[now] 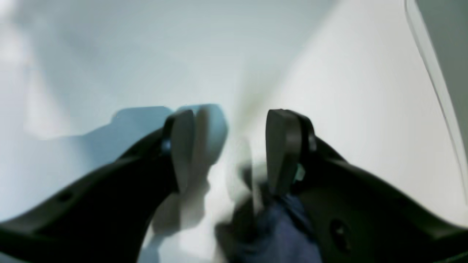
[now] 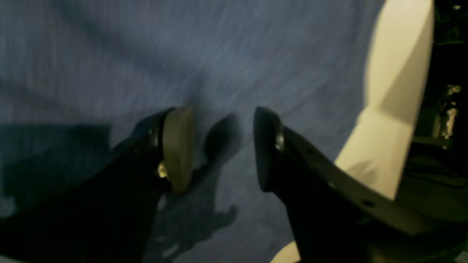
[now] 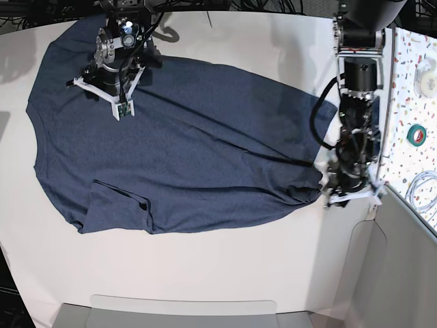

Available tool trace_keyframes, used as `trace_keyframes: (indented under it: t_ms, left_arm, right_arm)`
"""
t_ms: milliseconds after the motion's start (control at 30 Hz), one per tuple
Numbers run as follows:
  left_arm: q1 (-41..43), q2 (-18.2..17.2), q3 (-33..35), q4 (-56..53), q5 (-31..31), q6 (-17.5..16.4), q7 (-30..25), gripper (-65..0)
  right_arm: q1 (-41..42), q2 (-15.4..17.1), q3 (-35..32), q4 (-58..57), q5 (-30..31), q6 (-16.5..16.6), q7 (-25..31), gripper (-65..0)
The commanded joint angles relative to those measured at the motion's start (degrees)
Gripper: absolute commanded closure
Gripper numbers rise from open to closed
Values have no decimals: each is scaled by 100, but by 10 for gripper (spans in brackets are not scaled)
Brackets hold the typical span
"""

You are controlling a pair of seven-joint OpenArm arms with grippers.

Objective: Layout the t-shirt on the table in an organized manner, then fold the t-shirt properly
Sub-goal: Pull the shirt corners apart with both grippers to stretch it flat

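The dark navy t-shirt [image 3: 184, 150] lies spread plain side up across the off-white table [image 3: 225, 273], with one sleeve [image 3: 116, 205] folded onto the body. My right gripper [image 3: 104, 96] hovers over the shirt's far left part; in the right wrist view it [image 2: 223, 146] is open with only cloth [image 2: 256, 54] beneath. My left gripper [image 3: 345, 197] sits at the shirt's right edge. In the blurred left wrist view it [image 1: 230, 146] is open, and a bunch of navy cloth [image 1: 274, 230] lies low by the right finger [image 1: 281, 146].
A speckled surface [image 3: 410, 102] to the table's right carries a green tape roll [image 3: 417, 134], a white roll [image 3: 427, 75] and a cable [image 3: 423, 191]. A grey panel [image 3: 403, 273] stands at the lower right. A grey ledge [image 3: 184, 311] runs along the front edge.
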Motion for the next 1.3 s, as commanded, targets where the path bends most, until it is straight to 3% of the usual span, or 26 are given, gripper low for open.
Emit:
trace_keyframes:
  t_ms: [0,167,300,333,400,433,533,600,667,833,900,1000,1100,1267]
  left_arm:
    - [-164,-99,-19,320,2,-79,-128,-310]
    - [469,-424,-467,1331,2,-88,-128,-276]
    - [1093,-661,-704,2078,28,-132,-57,-100]
    - [1217,-811,-652,2228,28,-281,-49,-58]
    - [1551,-1048,-564,2527,-7,-852,-49,0]
    - [1726,-1083,-573,2676,-7,-1072,-49,0]
    - [2315,-1145,-573,3221,37,-1477,-49,0]
    - [2693,-1409,-511,3511,37,-1635,57,0]
    - [2966,-1584,-449,3792,37,-1925,532,0]
    - [2992,-1602,-441,3960,37,-2637,2123,-41]
    - [2984,-1593,-449,3933,37,-2734,2527,-40]
    - [2843,-1593,-441,3924,37,-2751,2650,-40]
    - [2790,-1593,-300,3801,37,-2751,2650,-42]
    - [2166,-1593,676,3362,46,-2751,2650,-44]
  right_arm:
    - [160,2,11,134,-82,-17,101,-265]
    - [723,-42,11,134,-55,-17,101,-265]
    - [1180,-253,55,134,-55,-17,101,-245]
    - [1277,-271,37,134,-55,-17,101,-210]
    - [1452,-297,28,108,-55,-17,101,-79]
    - [1514,-306,28,99,-47,-17,101,-2]
    - [1505,-438,37,81,-47,-17,84,0]
    - [1329,-447,46,90,-47,-17,84,0]
    - [1074,-447,55,204,-47,-17,84,0]
    - [415,-403,81,398,-55,-17,93,0]
    - [213,-403,274,398,-55,-17,101,0]
    - [11,-420,740,398,121,-17,110,0]
    - [-121,-324,1364,407,745,-17,110,0]
    - [-200,-95,2490,398,1931,-17,110,0]
